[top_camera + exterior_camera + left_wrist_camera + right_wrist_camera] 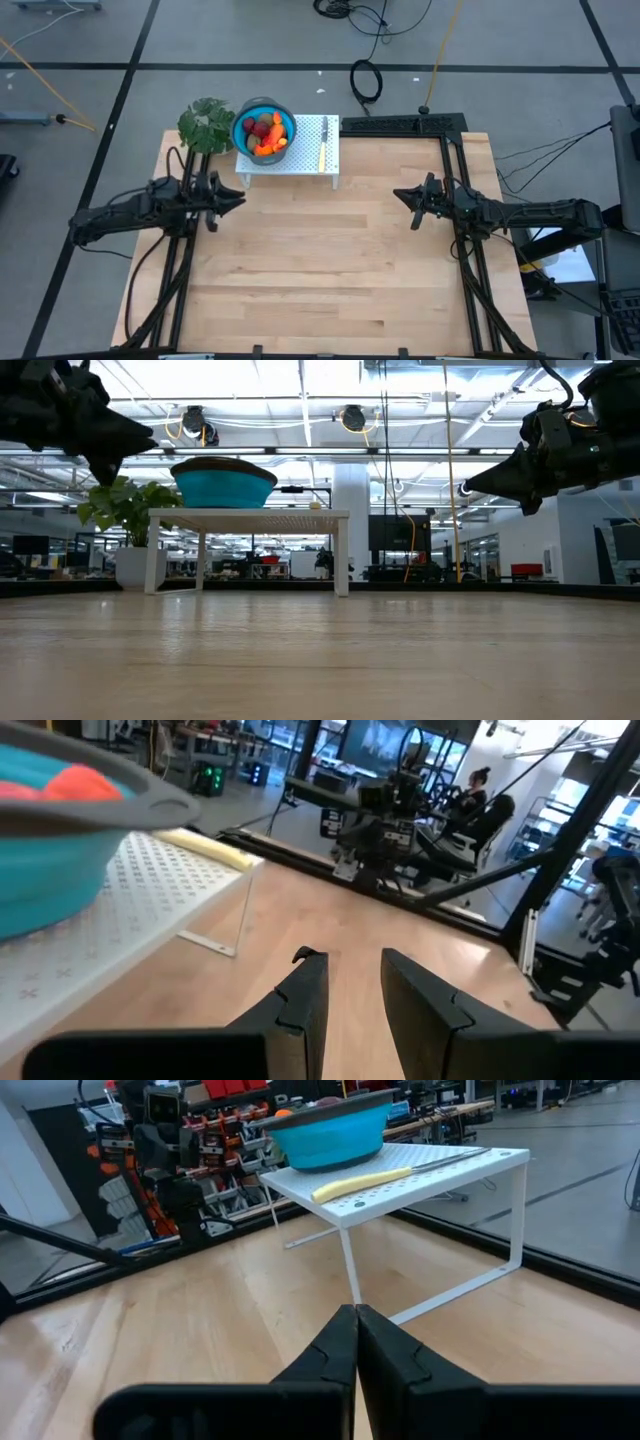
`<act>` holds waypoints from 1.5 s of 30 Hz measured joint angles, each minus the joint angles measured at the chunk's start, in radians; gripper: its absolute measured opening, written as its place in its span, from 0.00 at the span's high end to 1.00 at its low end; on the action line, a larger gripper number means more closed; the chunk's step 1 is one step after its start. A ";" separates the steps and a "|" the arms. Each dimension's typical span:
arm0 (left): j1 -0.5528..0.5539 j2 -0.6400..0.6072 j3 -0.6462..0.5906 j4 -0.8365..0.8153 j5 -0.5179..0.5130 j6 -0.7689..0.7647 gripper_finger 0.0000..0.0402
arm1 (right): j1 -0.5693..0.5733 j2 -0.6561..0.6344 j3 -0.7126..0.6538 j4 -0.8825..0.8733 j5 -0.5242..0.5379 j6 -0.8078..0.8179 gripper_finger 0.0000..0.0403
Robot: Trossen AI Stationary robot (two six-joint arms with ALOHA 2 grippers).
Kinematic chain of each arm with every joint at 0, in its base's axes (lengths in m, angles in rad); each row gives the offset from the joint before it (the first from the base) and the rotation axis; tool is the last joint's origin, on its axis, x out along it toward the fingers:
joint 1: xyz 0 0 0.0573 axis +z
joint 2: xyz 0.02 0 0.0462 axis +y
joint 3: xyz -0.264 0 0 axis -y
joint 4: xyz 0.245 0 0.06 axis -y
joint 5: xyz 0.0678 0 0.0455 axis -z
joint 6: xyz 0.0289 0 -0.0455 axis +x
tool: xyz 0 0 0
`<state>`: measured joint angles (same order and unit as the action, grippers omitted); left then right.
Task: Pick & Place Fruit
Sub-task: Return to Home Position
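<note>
1. Blue bowl (288,118) on the white shelf (300,165), at the worktop's (320,280) back edge, holds the fruit (266,134).
2. Yellow-handled knife (323,148) lies on the shelf beside the bowl.
3. Left gripper (238,200) hangs toward the left edge, jaws nearly shut.
4. Right gripper (398,195) hangs toward the right edge, jaws pressed together.

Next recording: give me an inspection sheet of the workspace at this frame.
Surface: wooden table, with a white perforated shelf at its far edge.
Job's things: fruit piled in the blue strainer bowl on the shelf.
Clutter: yellow-handled knife on the shelf beside the bowl; potted plant next to the shelf.
Grippers: left pincer nearly shut, right pincer shut; both raised above the table, holding nothing.
Cables: black cable coil and yellow cable on the floor beyond the table.
Surroundings: lab room; seated person far off.
</note>
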<state>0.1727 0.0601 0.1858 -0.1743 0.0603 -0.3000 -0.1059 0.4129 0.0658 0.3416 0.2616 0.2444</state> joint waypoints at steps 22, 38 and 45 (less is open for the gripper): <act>0.000 0.001 -0.147 0.133 -0.051 0.030 0.77 | 0.000 0.001 0.000 0.003 0.001 -0.003 1.00; 0.000 0.001 -0.147 0.131 -0.052 0.036 0.77 | 0.001 -0.012 0.000 0.014 -0.001 0.018 1.00; 0.000 0.001 -0.147 0.130 -0.052 0.038 0.77 | 0.001 -0.066 0.000 -0.100 -0.008 0.026 1.00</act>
<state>0.1722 0.0608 0.0383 -0.0448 0.0082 -0.2621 -0.1047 0.3466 0.0658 0.2419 0.2531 0.2703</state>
